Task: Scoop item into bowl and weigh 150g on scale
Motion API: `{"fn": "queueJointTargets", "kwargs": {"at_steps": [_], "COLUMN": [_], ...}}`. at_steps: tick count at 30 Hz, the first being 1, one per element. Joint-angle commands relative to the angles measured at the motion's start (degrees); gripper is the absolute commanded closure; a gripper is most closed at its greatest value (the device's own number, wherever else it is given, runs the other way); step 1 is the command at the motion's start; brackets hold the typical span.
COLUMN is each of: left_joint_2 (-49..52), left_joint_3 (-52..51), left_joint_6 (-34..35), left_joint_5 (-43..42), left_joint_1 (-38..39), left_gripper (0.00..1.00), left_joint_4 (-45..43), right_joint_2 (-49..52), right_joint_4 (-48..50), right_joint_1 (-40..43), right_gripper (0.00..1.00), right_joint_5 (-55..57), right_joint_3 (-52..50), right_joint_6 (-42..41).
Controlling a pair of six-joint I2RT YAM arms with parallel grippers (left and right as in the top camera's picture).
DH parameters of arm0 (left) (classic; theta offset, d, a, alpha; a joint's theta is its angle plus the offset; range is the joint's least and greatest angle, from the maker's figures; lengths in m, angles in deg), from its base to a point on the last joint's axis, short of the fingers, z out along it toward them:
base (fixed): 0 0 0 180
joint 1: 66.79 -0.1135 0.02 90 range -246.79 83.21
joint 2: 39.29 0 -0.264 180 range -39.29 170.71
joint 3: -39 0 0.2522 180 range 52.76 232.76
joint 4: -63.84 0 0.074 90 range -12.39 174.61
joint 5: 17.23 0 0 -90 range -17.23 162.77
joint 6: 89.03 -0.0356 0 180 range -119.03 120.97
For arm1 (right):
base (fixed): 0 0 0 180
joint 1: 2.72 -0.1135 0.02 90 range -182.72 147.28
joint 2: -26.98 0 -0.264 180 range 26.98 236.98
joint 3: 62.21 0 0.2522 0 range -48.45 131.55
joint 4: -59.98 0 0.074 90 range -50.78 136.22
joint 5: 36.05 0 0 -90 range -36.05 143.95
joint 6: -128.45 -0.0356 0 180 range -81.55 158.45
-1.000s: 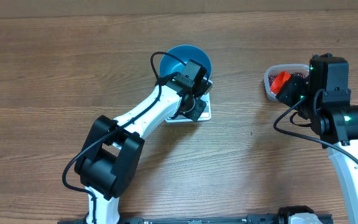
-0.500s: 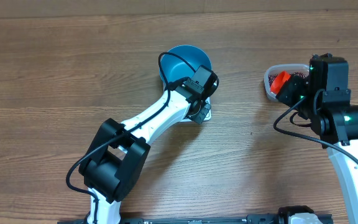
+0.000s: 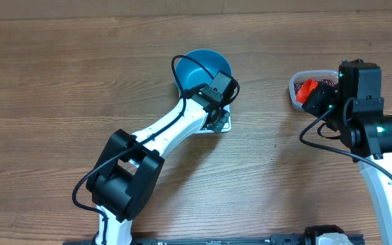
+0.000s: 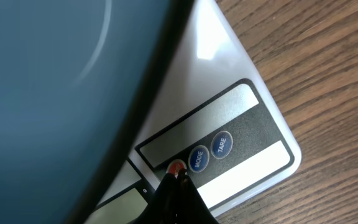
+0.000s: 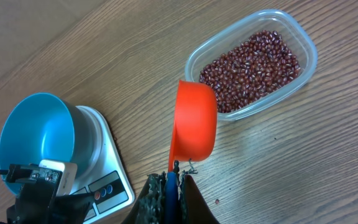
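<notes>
Both grippers are shut. Both wrist views show the left gripper (image 4: 178,177) tip at the red button (image 4: 176,167) on the scale (image 4: 241,124); overhead, the arm hides it. The right gripper (image 5: 169,179) clamps the scoop (image 5: 194,121) handle beside the tub (image 5: 309,50) of beans (image 5: 253,68). The bowl (image 4: 55,93) sits on the scale. Since a second ago the left wrist has shifted right; the right arm is unmoved.

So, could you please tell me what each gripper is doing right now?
Left gripper: closed, empty, tip on the scale.
Right gripper: closed, holding the red scoop.
</notes>
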Motion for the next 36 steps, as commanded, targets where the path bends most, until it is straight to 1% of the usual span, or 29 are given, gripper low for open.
{"fn": "queueJointTargets", "kwargs": {"at_steps": [1, 6, 19, 29, 36], "left_joint_2": [1.4, 1.6, 2.3, 2.3, 2.3], "left_joint_3": [0.1, 0.1, -0.9, -4.2, -4.5], "left_joint_6": [1.0, 3.0, 2.9, 2.9, 2.9], "left_joint_5": [1.2, 2.3, 2.4, 2.4, 2.4], "left_joint_1": [-0.1, -0.1, -0.1, -0.1, -0.1], "left_gripper": [0.96, 0.96, 0.96, 0.96, 0.96], "left_joint_4": [-0.3, -0.5, -1.9, -4.5, -4.8], "right_joint_2": [-1.0, -1.0, -1.0, -1.0, -1.0], "right_joint_4": [0.1, 0.1, 0.1, 0.1, 0.1], "right_joint_1": [0.3, 0.3, 0.3, 0.3, 0.3], "right_gripper": [0.96, 0.96, 0.97, 0.96, 0.96], "right_joint_5": [0.6, 0.6, 0.6, 0.6, 0.4], "right_joint_3": [1.8, 1.8, 1.8, 1.8, 1.8], "right_joint_6": [-0.2, -0.2, -0.2, -0.2, -0.2]}}
